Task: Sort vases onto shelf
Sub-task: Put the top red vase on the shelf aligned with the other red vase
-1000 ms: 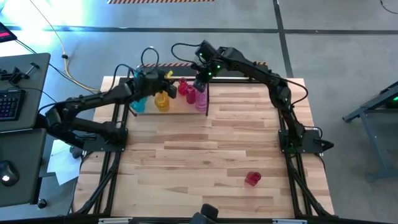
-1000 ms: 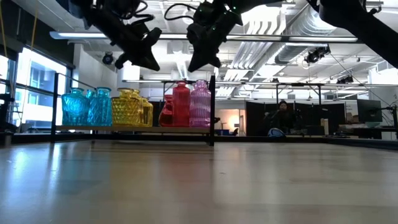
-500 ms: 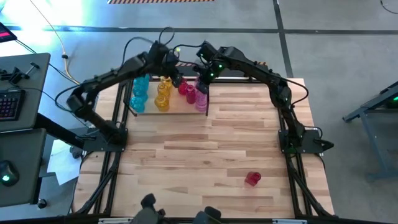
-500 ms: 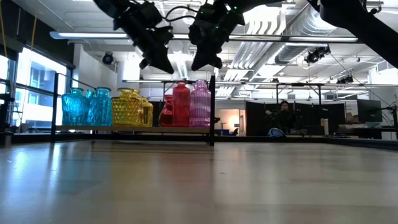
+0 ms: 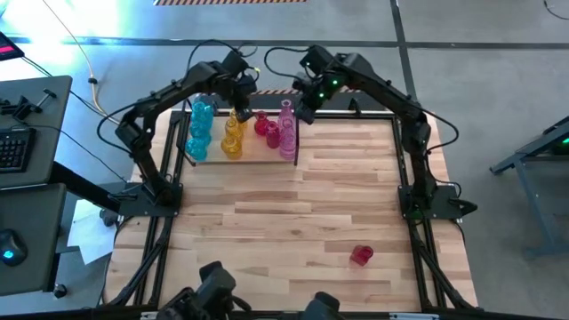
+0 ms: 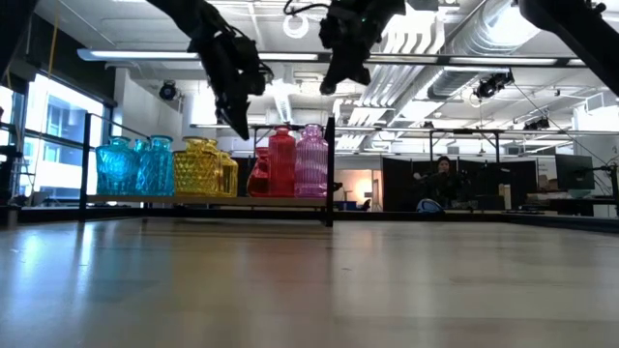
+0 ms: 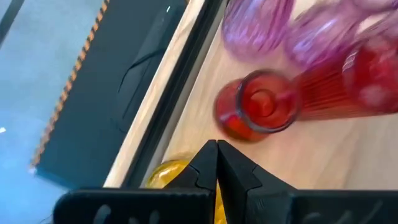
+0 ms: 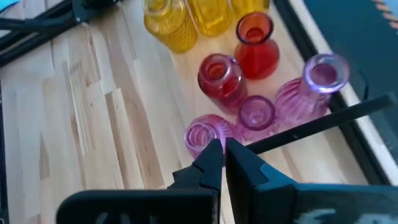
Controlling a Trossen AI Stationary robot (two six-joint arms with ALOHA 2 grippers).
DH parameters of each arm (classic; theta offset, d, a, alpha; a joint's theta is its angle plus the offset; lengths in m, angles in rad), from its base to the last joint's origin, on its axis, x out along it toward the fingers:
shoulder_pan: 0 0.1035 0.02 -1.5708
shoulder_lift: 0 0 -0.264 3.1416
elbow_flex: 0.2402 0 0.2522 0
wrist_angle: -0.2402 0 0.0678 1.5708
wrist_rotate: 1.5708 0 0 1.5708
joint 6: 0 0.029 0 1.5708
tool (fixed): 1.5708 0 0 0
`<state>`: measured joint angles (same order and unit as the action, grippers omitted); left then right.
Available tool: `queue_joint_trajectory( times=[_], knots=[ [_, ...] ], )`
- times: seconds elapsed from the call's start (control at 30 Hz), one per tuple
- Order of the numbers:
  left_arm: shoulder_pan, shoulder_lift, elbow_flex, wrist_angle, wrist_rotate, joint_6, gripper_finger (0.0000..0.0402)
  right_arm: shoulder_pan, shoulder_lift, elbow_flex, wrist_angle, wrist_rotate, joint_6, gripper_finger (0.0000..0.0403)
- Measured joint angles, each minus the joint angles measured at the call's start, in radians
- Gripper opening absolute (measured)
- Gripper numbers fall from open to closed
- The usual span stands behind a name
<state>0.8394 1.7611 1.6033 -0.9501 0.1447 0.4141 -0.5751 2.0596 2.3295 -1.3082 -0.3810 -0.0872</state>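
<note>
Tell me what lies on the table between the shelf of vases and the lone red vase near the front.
Nothing: in the high view the tabletop between the shelf and the lone red vase is bare wood.

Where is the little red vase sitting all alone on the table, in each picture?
High view: lone red vase, near edge of the table, right of middle.
Low view: not in it.
Left wrist view: not in it.
Right wrist view: not in it.
Shared landmark: the shelf of vases, in all four.
</note>
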Motion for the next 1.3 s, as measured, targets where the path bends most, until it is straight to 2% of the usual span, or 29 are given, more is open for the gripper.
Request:
queue_joint_trajectory(
  times=[0.07,0.57,0.93,1.3],
  knots=[
    [-0.004,0.016,0.0,-0.003,-0.033,0.014,0.0,-0.004,-0.015,0.0,0.007,0.008,0.0,0.0002],
    [-0.043,0.031,0.0,-0.018,-0.005,0.008,0.0,-0.021,-0.044,0.0,0.016,0.032,0.0,0.0002],
    [-0.047,0.031,-0.003,-0.033,-0.039,-0.037,0.0,-0.021,-0.044,0.0,0.015,0.031,-0.001,0.0002],
    [-0.074,0.032,-0.006,-0.074,-0.069,0.06,0.0,-0.02,-0.044,0.0,0.015,0.031,-0.001,0.0002]
  ],
)
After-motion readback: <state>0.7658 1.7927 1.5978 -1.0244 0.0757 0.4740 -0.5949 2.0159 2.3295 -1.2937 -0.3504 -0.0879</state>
